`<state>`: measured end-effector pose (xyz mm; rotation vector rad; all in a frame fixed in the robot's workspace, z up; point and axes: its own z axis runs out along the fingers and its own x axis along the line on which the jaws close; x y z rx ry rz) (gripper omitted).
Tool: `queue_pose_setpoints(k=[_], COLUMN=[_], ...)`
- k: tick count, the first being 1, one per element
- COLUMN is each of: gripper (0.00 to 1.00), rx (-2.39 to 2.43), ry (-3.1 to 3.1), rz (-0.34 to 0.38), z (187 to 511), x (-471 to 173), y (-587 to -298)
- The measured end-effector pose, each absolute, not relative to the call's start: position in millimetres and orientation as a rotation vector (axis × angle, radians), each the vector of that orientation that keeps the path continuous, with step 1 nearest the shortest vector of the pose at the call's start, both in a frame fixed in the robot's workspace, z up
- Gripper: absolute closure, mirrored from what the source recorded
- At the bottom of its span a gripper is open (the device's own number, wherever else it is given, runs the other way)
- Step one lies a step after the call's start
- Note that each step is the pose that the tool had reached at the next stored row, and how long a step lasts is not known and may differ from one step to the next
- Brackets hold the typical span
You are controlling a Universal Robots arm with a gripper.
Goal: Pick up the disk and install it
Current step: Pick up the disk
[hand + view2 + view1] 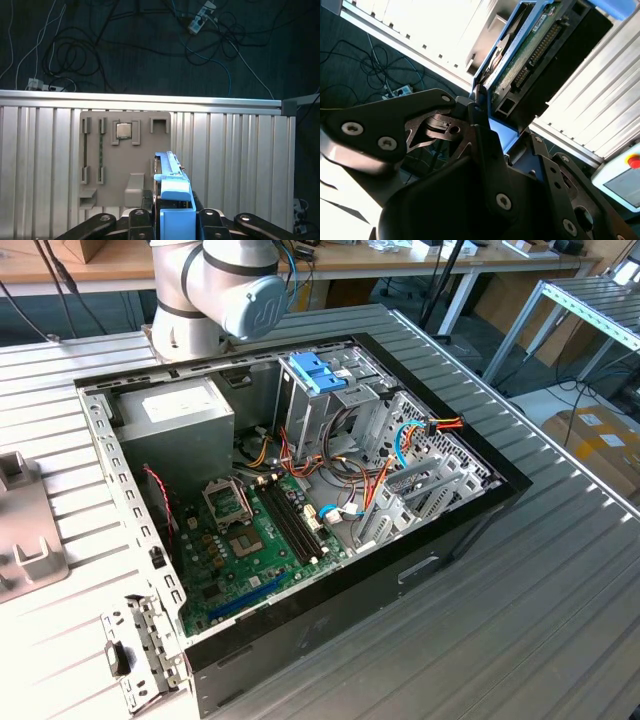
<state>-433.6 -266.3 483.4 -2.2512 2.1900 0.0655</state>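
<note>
The disk (172, 187) stands on edge between my gripper's (172, 212) black fingers (143, 212), its blue plastic side piece facing the first wrist view. In the second wrist view the disk (530, 55) shows its green circuit board and blue rail just beyond the gripper (487, 122). The jaws look shut on the disk. It sits over the edge of a grey fixture plate (125, 160) on the ribbed table; it is held well clear of that plate. In the exterior view the open computer case (300, 490) lies on the table, with a light-blue-handled drive cage (320, 370).
The arm's joint (215, 290) stands behind the case. Inside are a grey power supply (185, 420), a green motherboard (250, 540) and loose cables (400, 440). The fixture plate (25, 530) sits at the exterior view's left. A chip (124, 130) rests in it. Cables (125, 50) litter the floor.
</note>
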Motion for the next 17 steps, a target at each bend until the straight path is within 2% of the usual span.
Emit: queue_pose_setpoints(k=[17], gripper=[0.63], rx=[-2.251], ry=[2.19], rz=[0.065], z=[483], x=[-421], y=[-266])
